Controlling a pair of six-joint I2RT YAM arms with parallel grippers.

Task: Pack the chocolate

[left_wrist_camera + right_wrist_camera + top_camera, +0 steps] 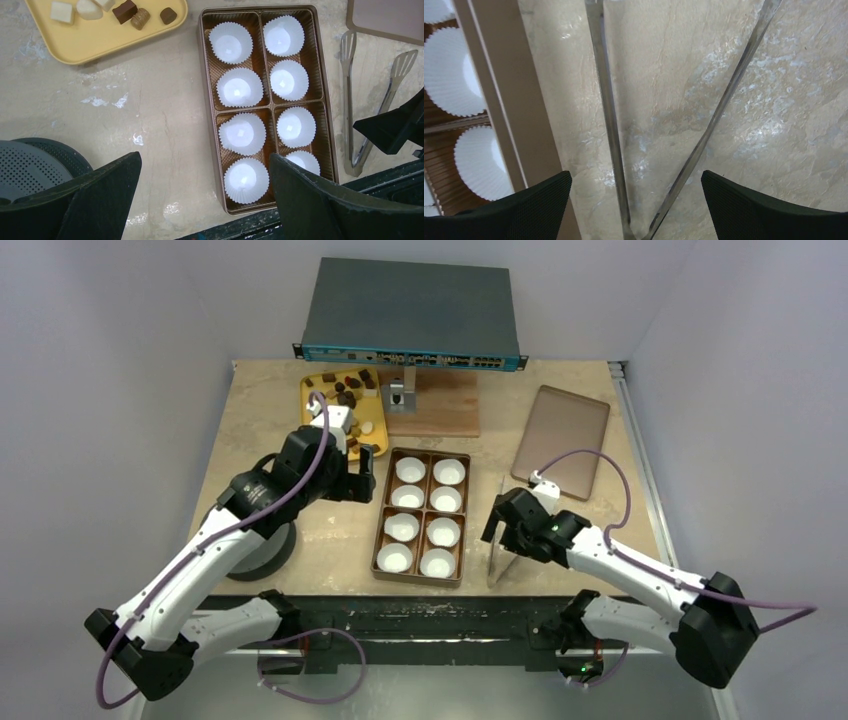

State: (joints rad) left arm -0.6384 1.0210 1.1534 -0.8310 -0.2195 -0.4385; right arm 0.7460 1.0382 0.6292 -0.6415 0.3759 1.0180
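Note:
The chocolate pieces (345, 390), dark brown, tan and pale, lie on a yellow tray (318, 420) at the back left; a few show in the left wrist view (125, 10). The brown four-compartment box (383, 540) holds two white paper cups (400, 527) in each compartment, all empty. My left gripper (360, 478) is open and empty, between tray and box, above the table by the box's back left corner. My right gripper (500, 535) is open, low over metal tongs (609, 120) that lie on the table right of the box, straddling both tong arms (634, 177).
The flat brown lid (560, 440) lies at the right back. A wooden board (440, 410) with a small stand and a network switch (410, 310) sit at the back. A grey perforated round object (255, 550) sits at the front left. The tongs (350, 100) show right of the box (267, 107).

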